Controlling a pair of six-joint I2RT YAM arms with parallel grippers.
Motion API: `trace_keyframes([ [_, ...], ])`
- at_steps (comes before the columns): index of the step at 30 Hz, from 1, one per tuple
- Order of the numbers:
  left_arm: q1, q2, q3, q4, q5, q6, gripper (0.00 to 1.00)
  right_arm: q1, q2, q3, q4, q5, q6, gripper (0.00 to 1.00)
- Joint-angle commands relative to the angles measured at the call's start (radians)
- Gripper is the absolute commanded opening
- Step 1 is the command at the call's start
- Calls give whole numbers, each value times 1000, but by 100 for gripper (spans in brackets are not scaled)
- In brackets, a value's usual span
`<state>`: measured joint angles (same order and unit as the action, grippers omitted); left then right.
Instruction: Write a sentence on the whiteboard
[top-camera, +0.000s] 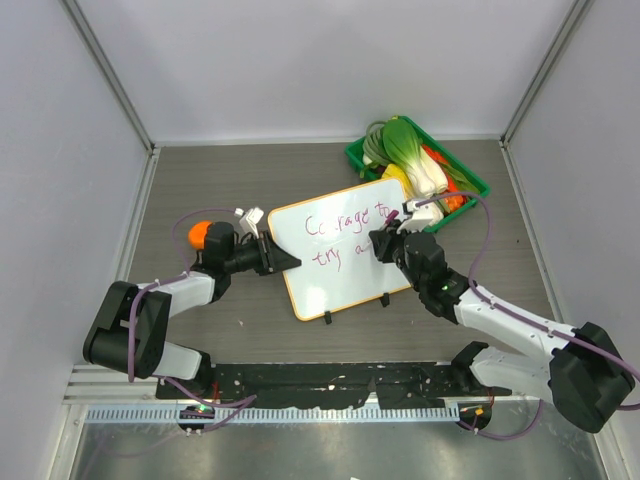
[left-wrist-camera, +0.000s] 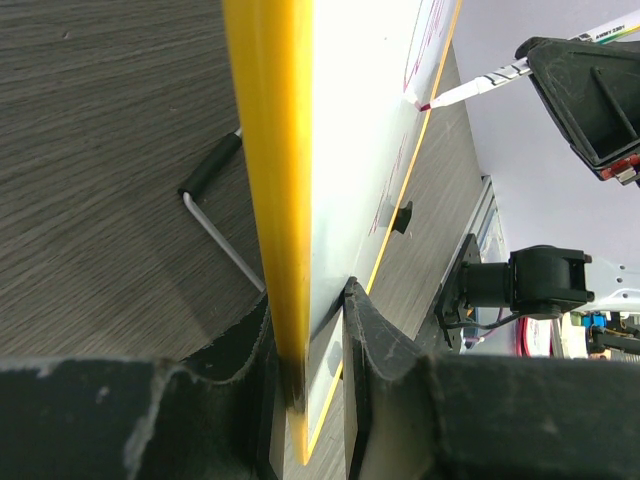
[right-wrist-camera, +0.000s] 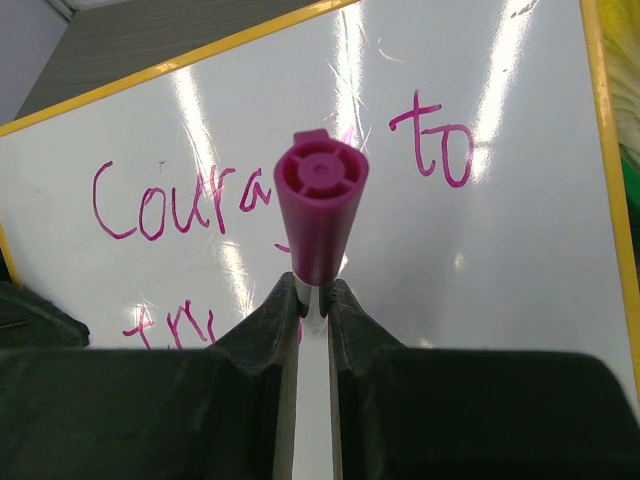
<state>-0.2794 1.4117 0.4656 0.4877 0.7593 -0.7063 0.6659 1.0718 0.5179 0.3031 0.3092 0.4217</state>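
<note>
Mid-sentence (top-camera: 348, 224) on line two: left gripper (left-wrist-camera: 325, 300) pinches the whiteboard (top-camera: 345, 285) edge and right gripper (right-wrist-camera: 314, 292) pinches the marker (right-wrist-camera: 320, 215), so the next move needs steady tip contact.

The table (top-camera: 200, 170) is dark grey and looks like wood. A green basket (top-camera: 352, 157) full of vegetables (top-camera: 405, 140) sits at the far right. The whiteboard (top-camera: 345, 285) stands tilted in the middle on two small black feet (top-camera: 327, 318). A round orange thing (top-camera: 199, 232) is on the left.
</note>
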Motion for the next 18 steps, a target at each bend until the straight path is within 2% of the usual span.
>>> trace_keyframes([
  [1,-10,35,-16,-141,-196,136,0,1,-9,5,-18,24,0,1],
  [12,-10,33,-18,-141,-198,137,0,0,-56,76,14,65,-17,1],
  [18,-11,33,-18,-141,-195,137,0,-8,-17,97,7,79,-23,1],
])
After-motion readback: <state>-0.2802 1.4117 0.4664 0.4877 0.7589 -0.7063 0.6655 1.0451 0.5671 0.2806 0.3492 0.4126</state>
